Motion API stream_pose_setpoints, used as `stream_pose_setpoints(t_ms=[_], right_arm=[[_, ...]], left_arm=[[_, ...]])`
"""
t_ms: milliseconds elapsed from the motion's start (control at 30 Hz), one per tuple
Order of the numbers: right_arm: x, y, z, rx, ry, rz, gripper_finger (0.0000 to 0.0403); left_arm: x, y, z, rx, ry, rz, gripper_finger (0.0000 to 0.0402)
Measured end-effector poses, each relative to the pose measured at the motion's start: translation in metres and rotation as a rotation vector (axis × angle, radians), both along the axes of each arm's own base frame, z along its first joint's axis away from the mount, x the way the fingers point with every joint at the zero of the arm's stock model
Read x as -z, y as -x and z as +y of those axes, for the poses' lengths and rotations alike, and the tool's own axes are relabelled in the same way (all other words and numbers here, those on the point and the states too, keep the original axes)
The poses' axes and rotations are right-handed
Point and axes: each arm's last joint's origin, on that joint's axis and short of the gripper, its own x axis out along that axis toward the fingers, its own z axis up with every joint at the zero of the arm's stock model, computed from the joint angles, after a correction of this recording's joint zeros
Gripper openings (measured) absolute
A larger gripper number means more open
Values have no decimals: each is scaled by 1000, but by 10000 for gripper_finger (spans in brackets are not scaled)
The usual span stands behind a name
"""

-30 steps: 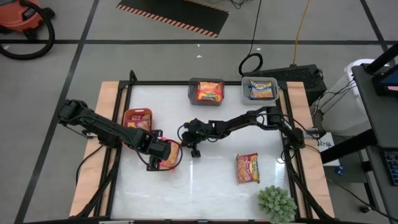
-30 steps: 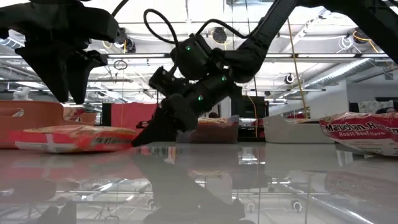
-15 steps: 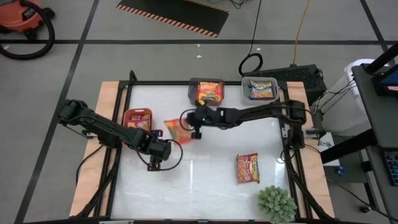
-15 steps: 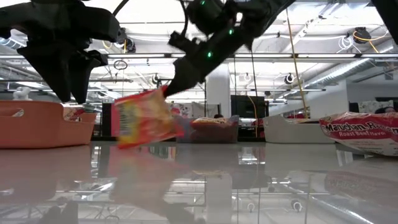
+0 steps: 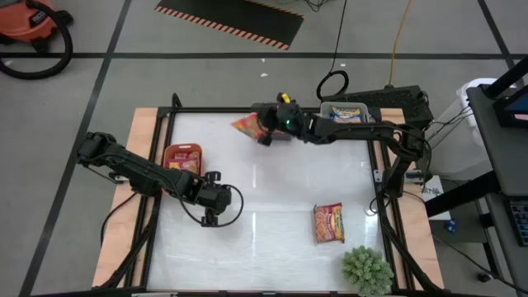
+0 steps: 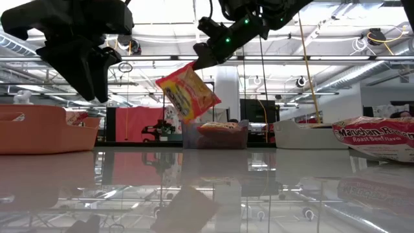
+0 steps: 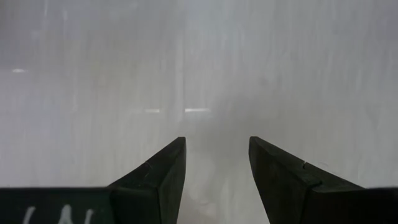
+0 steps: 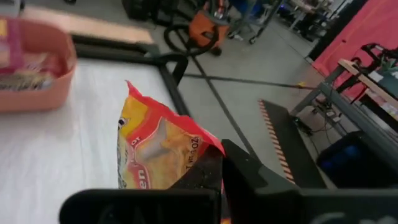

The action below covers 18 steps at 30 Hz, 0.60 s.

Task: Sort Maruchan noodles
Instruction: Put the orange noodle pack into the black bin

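My right gripper (image 5: 259,131) is shut on an orange-yellow Maruchan packet with red trim (image 5: 246,125), high above the table's far edge beside the grey bin (image 5: 282,110); the packet also shows in the low view (image 6: 187,97) and in the right wrist view (image 8: 155,149). My left gripper (image 5: 210,218) is open and empty above the bare table at centre left, as the left wrist view (image 7: 217,168) shows. A second packet (image 5: 327,223) lies flat on the table at the near right. My right gripper pinches the packet's upper edge near a corner (image 8: 194,157) between its two fingers. The fingers slant down from the table's right. The packet hangs tilted below the fingers (image 6: 197,61), lifted clear of the table.
A red bin (image 5: 183,157) with packets stands at the left. A white bin (image 5: 345,117) with a blue-trimmed packet stands at the far right, next to the grey bin. A green plant (image 5: 367,271) stands at the near right corner. Bare white table lies in the middle.
My right gripper has taken the packet from the table beside my left gripper, lifted it clear and carried it up and toward the far edge, to the grey bin. The packet lay flat and now hangs tilted. My left gripper has stayed where it was.
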Motion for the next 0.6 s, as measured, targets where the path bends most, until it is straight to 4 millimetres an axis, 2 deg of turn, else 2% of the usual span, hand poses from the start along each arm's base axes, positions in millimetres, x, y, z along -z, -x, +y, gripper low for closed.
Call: stream_pose_setpoints(t_ms=[200,433,600], right_arm=[[-7,7,-30,18,-39,-123,0],[-15,12,-45,88,-84,-265,0],[-11,7,-51,104,-104,-348,0]], left_arm=[[0,-1,0,46,-24,-6,182],[-1,-2,4,76,-143,-25,182],[-1,-3,9,79,-159,-23,182]])
